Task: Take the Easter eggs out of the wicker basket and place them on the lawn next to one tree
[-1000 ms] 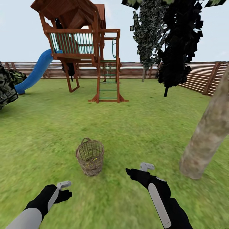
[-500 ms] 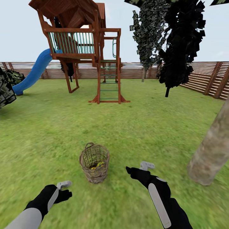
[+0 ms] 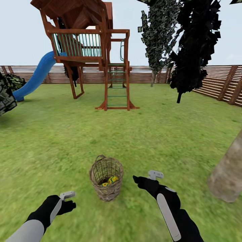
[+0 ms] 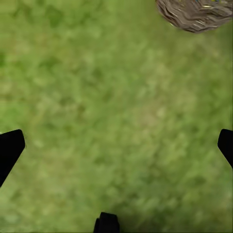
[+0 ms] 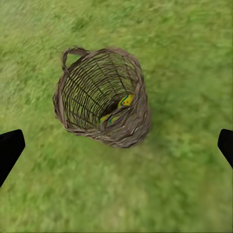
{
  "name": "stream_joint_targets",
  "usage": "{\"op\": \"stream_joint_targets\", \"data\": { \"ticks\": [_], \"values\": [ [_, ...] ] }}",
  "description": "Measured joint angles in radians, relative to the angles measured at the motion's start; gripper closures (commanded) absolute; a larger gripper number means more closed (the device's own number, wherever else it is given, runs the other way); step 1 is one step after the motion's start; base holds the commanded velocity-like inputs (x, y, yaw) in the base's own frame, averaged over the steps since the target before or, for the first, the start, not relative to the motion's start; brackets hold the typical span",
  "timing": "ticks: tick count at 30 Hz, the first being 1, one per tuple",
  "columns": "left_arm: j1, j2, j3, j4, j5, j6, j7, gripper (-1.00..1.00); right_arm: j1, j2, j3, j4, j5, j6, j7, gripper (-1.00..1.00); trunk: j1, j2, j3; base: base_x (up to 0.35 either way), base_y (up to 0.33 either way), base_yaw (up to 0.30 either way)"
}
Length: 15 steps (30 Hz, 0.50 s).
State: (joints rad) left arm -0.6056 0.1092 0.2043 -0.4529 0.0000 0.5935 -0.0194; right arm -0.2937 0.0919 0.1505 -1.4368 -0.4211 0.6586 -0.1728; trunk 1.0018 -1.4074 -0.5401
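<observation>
The wicker basket stands upright on the lawn, low and just left of centre in the head view, and yellow Easter eggs with blue markings peek out from its bottom. How many lie in there cannot be told; the weave hides most of them. The right wrist view looks down into the basket from above, in the upper middle of that frame, with a patch of yellow egg glinting through the twigs.

At lower left of the head view the left gripper hangs above bare grass, well apart from the basket. In the left wrist view its dark fingertips sit at the far side edges of the frame, spread wide, nothing between them, and the basket clips the upper right corner.

The right gripper hovers lower right of centre, just beside the basket without touching it. Its fingertips are likewise wide apart at the frame's side edges, holding nothing.

At the right edge a pale grey-brown tree trunk leans out of the grass. Upper left, the play tower with its blue slide; behind, the slatted fence and dark narrow trees at upper right.
</observation>
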Motion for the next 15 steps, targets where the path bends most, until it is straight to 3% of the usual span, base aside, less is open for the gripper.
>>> {"op": "stream_joint_targets", "data": {
  "ticks": [15],
  "values": [
    [0.0,0.0,-0.001,0.001,0.0,-0.001,0.0,-1.0,0.0,0.0,-0.002,0.007,-0.002,0.001,-0.001,-1.0,0.0,0.0,0.013,0.129,0.221,-0.213]
  ]
}}
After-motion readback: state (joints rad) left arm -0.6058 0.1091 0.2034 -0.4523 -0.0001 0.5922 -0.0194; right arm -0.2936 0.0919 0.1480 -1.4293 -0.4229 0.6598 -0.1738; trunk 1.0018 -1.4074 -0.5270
